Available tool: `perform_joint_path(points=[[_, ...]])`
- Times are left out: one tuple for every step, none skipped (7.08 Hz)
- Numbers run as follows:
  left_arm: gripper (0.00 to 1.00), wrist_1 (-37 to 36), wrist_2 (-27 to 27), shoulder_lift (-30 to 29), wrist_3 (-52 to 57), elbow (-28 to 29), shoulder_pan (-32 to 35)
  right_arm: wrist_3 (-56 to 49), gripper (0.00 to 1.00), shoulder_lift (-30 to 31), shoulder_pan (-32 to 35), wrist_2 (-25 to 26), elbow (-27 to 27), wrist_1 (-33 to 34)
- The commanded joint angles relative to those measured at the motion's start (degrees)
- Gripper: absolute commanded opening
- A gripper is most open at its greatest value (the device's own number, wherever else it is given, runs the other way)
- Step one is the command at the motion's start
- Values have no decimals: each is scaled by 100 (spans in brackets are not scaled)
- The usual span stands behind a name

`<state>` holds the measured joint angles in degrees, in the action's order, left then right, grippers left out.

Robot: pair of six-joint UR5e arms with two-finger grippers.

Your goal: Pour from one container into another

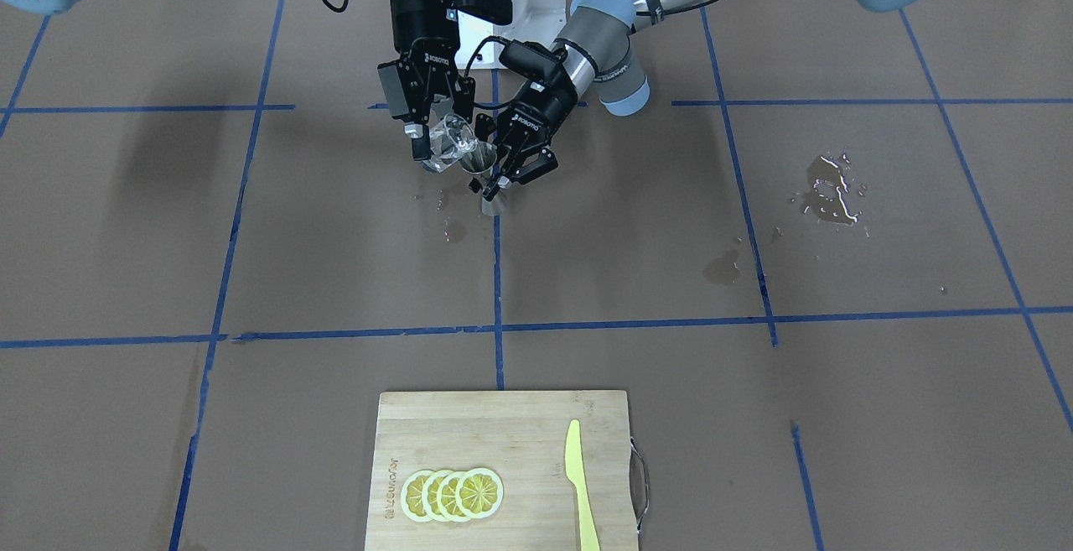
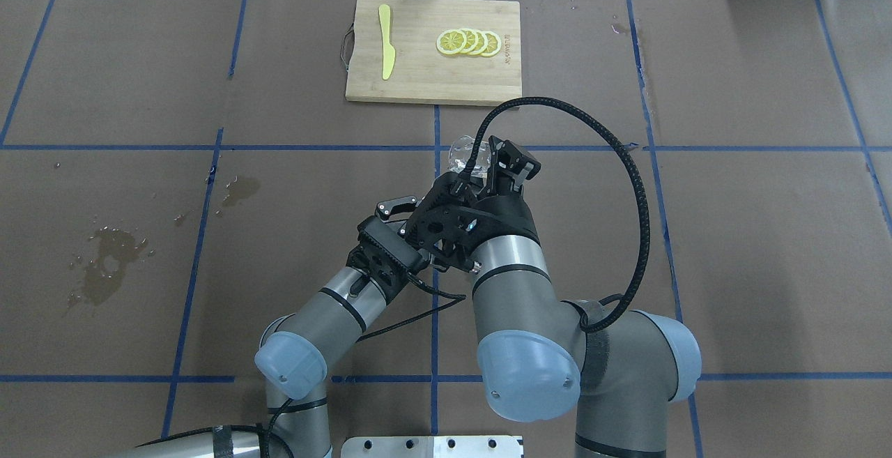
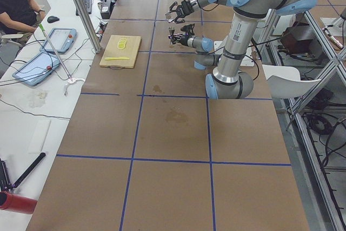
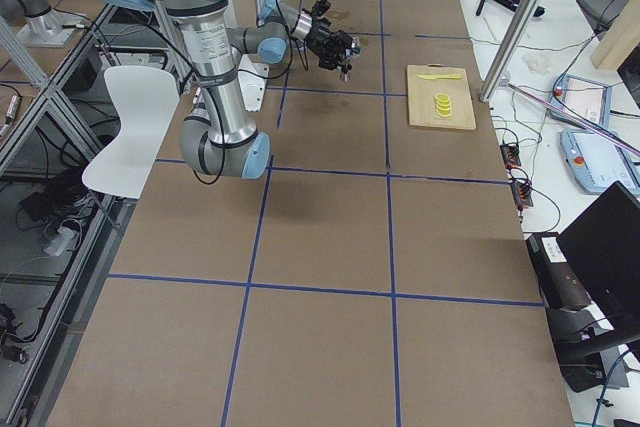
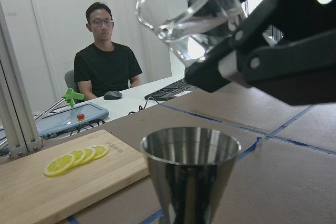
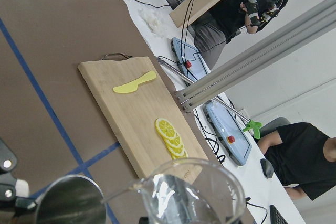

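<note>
Now, my right gripper (image 1: 436,138) clamped on tilted glass measuring cup (image 1: 453,142), lip just above steel jigger (image 1: 480,161), my left gripper (image 1: 505,175) closed round its waist, both near side, cutting board (image 1: 520,417) far side.

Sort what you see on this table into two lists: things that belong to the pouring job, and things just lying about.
Belongs to the job:
glass measuring cup, tilted in the right gripper
steel jigger, in the left gripper

Just lying about:
cutting board
lemon slices
yellow knife
wet patches
</note>
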<state>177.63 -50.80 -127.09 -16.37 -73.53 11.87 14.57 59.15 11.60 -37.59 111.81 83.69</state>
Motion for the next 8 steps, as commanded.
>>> perform_joint_path(points=[[0,0,0,0,2,-3,0,-322,0,0,0,76,-1,77],[0,0,0,0,-7,-3,0,-436,0,-9,0,111,-1,138],[0,0,9,-9,2,-3,0,-550,0,-26,0,181,-1,226],[0,0,0,-9,-7,-3,0,-682,0,-26,0,199,-1,236],[0,0,9,-9,-7,-3,0,-805,0,-35,0,199,-1,236],[0,0,9,-9,-7,-3,0,-1015,0,-87,9,199,-1,236],[0,0,9,-9,2,-3,0,-1174,0,-88,9,234,-1,236],[0,0,9,-9,-7,-3,0,-1271,0,-88,9,260,-1,236]])
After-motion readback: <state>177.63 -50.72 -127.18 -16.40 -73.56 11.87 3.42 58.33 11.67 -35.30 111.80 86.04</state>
